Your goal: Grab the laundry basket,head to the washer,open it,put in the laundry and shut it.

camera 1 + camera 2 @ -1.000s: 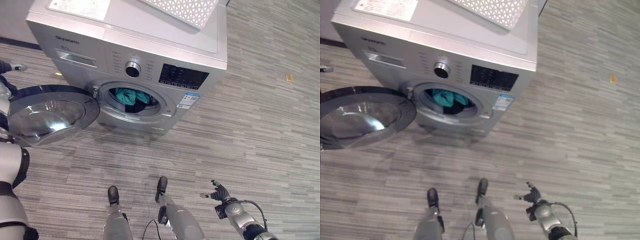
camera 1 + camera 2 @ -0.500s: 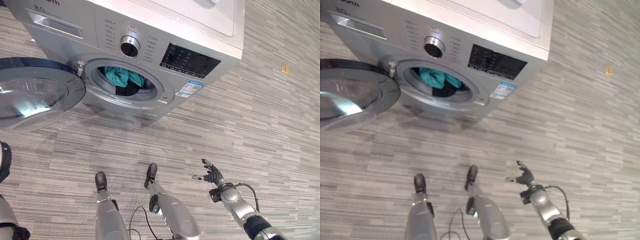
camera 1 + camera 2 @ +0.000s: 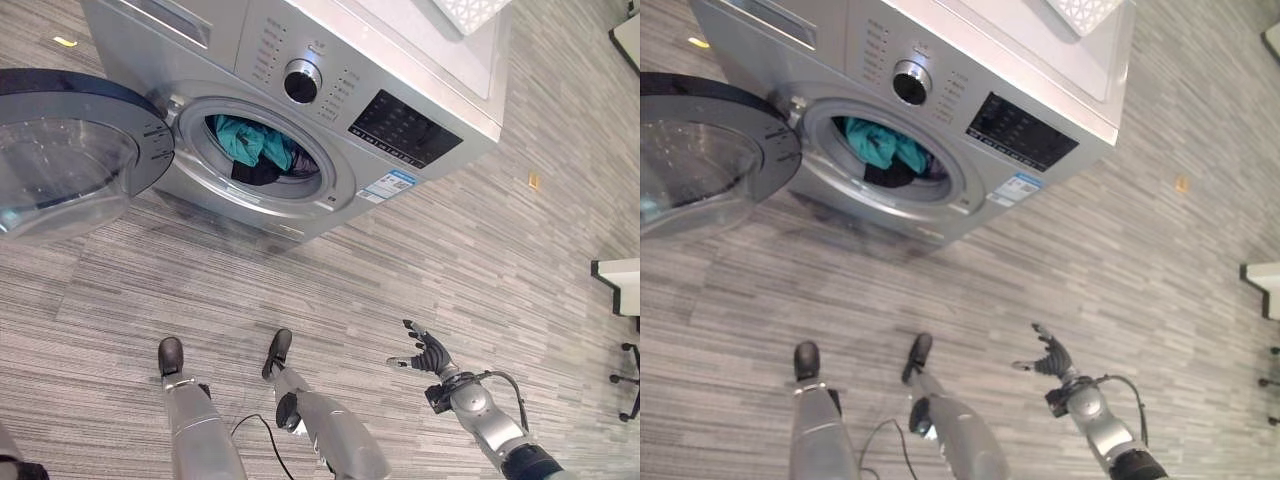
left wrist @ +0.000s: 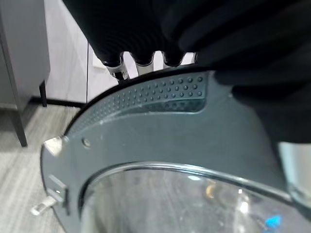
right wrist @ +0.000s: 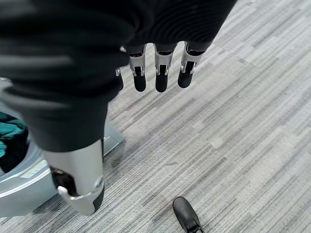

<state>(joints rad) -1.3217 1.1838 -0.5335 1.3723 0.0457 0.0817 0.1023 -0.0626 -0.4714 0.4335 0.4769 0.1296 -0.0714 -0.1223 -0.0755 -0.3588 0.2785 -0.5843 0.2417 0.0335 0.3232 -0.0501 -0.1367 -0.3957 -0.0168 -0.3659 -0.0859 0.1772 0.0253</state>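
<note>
Washer door swung wide, left robot hand at its rim, grip unclear, right robot hand relaxed over bare floor.

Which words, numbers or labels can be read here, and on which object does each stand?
Nothing reads clearly.
Blue-and-white sticker on the silver front-loading washing machine: too small.
Dark control panel: symbols blurred.
Marks beside the round silver knob: too small.

Office-like room: grey striped carpet, office chair base, white desk corner, freestanding washer.
</note>
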